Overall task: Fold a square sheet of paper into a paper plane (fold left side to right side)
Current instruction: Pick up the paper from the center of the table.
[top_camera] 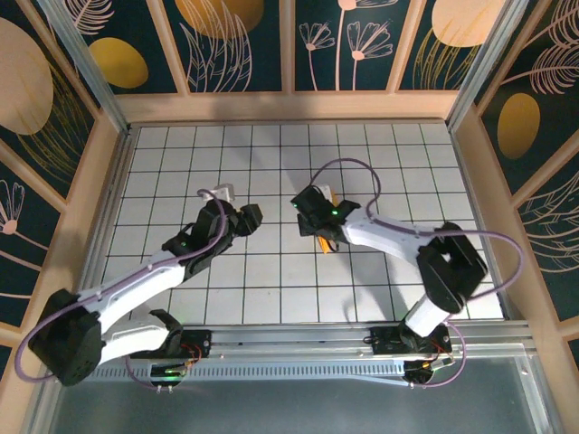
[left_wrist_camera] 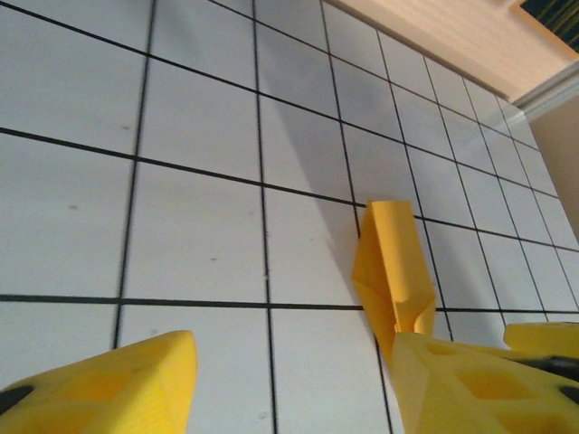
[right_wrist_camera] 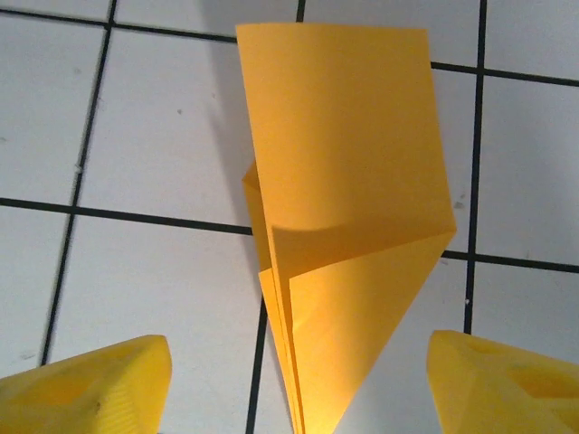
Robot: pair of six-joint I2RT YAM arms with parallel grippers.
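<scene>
Where the two arms meet over the white gridded table, the left gripper hovers left of centre, its yellow fingers spread apart and holding nothing. Just to its right lies the paper plane, a narrow folded orange-yellow dart on the tiles, its long axis running away from the arms' bases with a slight tilt. Directly above it sits the right gripper, fingers spread wide on either side of the narrow end, neither one touching the paper. Judged from this, the right arm is nearer, and any next grasp would close across the plane's width
</scene>
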